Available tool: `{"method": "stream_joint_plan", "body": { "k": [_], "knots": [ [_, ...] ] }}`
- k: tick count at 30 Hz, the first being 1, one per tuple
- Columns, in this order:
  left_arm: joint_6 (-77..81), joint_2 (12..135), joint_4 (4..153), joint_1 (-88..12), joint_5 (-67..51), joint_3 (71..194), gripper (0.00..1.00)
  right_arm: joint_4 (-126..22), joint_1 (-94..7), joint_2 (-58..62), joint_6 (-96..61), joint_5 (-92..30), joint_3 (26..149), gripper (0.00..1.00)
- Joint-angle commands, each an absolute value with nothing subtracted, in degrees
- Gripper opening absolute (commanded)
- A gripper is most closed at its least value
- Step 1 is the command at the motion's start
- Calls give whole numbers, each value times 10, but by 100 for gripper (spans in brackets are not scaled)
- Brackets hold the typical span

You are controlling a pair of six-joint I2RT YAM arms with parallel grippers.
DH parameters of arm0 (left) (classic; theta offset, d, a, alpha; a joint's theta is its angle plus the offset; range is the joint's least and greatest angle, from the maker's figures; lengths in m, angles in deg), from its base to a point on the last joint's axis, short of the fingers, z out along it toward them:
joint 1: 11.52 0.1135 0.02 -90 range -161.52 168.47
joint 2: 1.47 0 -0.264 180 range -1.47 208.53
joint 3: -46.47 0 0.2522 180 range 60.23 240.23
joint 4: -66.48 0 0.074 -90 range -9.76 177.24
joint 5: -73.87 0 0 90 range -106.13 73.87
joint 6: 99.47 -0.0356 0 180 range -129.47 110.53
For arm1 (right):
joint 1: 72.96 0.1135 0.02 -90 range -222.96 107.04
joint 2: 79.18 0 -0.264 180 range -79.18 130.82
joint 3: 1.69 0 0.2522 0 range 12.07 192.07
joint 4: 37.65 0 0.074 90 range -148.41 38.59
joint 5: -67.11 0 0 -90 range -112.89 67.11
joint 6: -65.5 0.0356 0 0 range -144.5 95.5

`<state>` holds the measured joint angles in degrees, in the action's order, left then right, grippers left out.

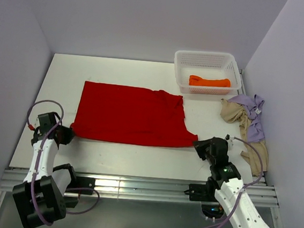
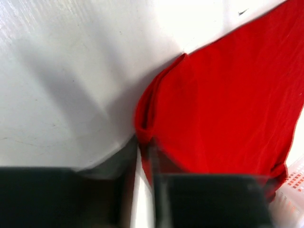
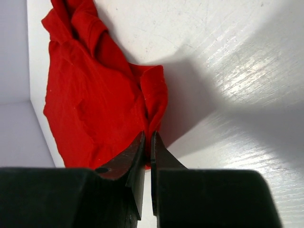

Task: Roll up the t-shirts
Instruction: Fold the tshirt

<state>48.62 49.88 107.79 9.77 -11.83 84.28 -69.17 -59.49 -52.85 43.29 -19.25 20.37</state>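
Two grippers (image 1: pixel 70 134) (image 1: pixel 196 145), seemingly on one t-shirt (image 1: pixel 130 114)

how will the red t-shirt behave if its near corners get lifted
Probably floppy: the red t-shirt lies flat with creases near its collar, and its corner bunches where the right gripper pinches it. Lifted, the middle would likely sag. It looks thin and light, so it should drag easily across the smooth table.
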Motion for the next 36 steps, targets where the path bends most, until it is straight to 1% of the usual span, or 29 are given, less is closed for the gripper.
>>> {"method": "stream_joint_plan", "body": {
  "k": [1,2,3,4,5,9,10,11,15,17,18,19,22,23,24,26,31,33,36],
  "knots": [
    [485,478,1076,99,-138,862,27,-711,-593,-533,432,-184,203,12],
    [476,478,1064,100,-113,860,60,-714,-593,-531,427,-188,211,23],
    [467,477,1050,100,-107,856,69,-728,-593,-525,421,-186,216,29],
    [470,476,1051,99,-107,855,75,-733,-593,-524,419,-184,223,35],
    [473,473,1052,99,-111,854,87,-736,-593,-523,416,-180,227,39],
    [471,456,1071,98,-149,877,89,-758,-593,-539,401,-155,249,48],
    [470,447,1077,99,-152,882,89,-761,-593,-539,395,-147,255,49],
    [468,442,1076,98,-154,887,89,-764,-593,-539,390,-141,271,52],
    [428,432,1063,99,-148,934,91,-764,-593,-495,337,-117,326,53],
    [403,446,1056,99,-133,957,91,-730,-593,-469,302,-136,353,53],
    [386,453,1059,99,-130,982,91,-718,-593,-431,284,-139,366,53],
    [377,469,1056,98,-104,992,91,-695,-593,-410,263,-176,376,53],
    [351,503,1027,97,-64,1016,91,-680,-584,-316,228,-174,434,51],
    [345,512,1002,96,-28,1020,91,-665,-572,-275,203,-182,459,50],
    [335,522,992,95,-16,1025,91,-672,-567,-253,199,-174,478,50],
    [335,559,984,89,-3,1034,91,-658,-547,-193,156,-167,529,49],
    [347,660,938,69,15,1066,90,-687,-519,-73,99,-141,673,49],
    [364,687,924,59,15,1080,89,-683,-505,-19,57,-148,706,49],
    [377,738,902,33,-4,1106,89,-709,-487,65,7,-127,787,48]
  ]
}}
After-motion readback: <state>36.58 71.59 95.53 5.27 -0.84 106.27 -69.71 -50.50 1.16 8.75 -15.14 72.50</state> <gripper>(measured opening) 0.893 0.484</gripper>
